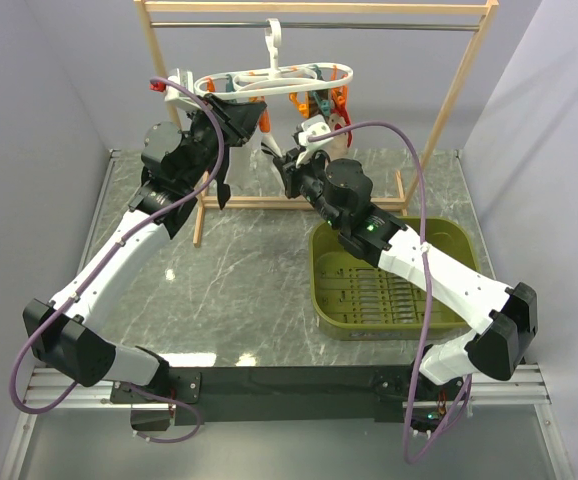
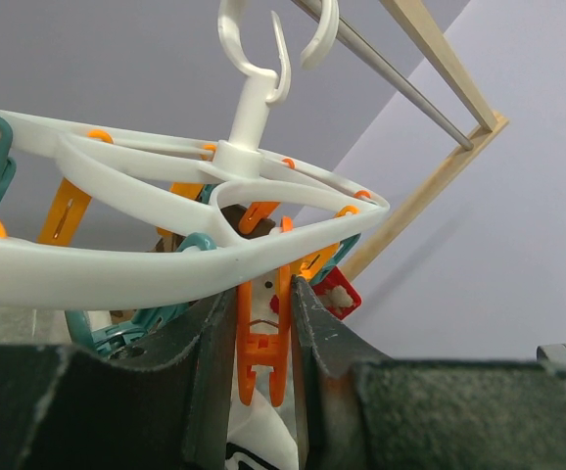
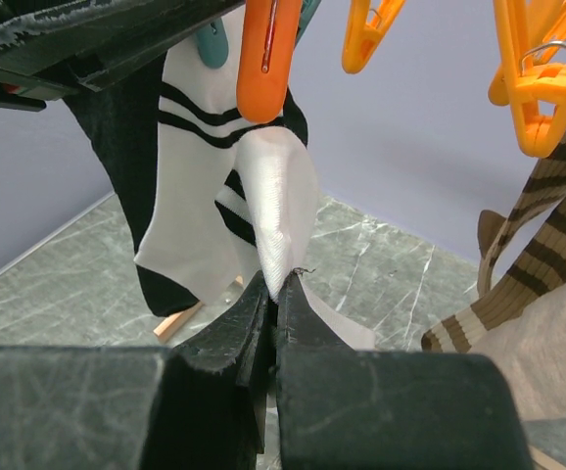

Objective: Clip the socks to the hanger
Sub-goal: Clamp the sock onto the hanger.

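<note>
**A:** Step in hand?

**B:** Fastening a sock, I'd judge. The right hand (image 3: 275,294) is clenched on a white sock (image 3: 285,186). It holds the sock up so the top meets the tip of an orange clip (image 3: 267,59) under the hanger (image 2: 165,259), well above the worktop (image 3: 381,255).

**A:** And the left hand?

**B:** The left hand (image 2: 264,328) is clenched around an orange clip, a finger pressed on each side. By its place, that is likely the same clip, squeezed to open its mouth.

**A:** Is the cloth inside the mouth?

**B:** I cannot tell. The tip and the cloth touch, but no more shows. The other white sock (image 3: 190,211), with dark stripes, hangs just behind.

**A:** So what does the next move call for?

**B:** Probably the right hand nudges the cloth up into the mouth. Then the left eases off so the clip bites. The right should let go only once the clip holds, or the sock drops.
</note>
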Robot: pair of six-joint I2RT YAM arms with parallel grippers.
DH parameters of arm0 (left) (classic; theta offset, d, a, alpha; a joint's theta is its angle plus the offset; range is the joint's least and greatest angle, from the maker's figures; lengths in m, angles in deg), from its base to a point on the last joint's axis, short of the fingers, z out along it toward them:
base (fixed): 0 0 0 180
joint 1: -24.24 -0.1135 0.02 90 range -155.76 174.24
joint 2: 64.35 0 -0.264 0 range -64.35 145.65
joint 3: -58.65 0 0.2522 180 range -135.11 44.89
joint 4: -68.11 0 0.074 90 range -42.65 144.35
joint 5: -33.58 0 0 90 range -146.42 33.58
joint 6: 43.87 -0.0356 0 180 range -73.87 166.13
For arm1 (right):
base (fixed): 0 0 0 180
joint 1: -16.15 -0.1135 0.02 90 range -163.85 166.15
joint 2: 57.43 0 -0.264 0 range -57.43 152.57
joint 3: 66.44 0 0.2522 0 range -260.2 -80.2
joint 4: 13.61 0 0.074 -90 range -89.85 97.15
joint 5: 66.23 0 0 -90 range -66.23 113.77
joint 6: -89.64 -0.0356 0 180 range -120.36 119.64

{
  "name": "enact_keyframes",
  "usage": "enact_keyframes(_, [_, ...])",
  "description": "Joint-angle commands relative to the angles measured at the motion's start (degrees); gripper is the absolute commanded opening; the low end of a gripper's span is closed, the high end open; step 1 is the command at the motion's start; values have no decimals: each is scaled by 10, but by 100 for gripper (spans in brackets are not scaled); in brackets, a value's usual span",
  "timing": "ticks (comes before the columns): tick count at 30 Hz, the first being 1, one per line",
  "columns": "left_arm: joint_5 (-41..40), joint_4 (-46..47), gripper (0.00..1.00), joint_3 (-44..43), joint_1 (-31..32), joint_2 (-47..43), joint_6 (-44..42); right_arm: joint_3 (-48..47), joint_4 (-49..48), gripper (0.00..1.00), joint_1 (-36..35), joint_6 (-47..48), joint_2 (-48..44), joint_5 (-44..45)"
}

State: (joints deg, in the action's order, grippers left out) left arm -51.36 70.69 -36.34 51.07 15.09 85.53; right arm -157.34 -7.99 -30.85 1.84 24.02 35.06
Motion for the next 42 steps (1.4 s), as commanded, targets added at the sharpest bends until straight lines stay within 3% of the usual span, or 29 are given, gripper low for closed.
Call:
enact_keyframes(1, [7, 18, 16, -23, 5, -10, -10, -5, -38, 0, -3, 1, -20, 6])
enact_keyframes(42, [16, 33, 16, 0, 6, -24, 2, -107, -11, 0, -2, -11, 50, 26])
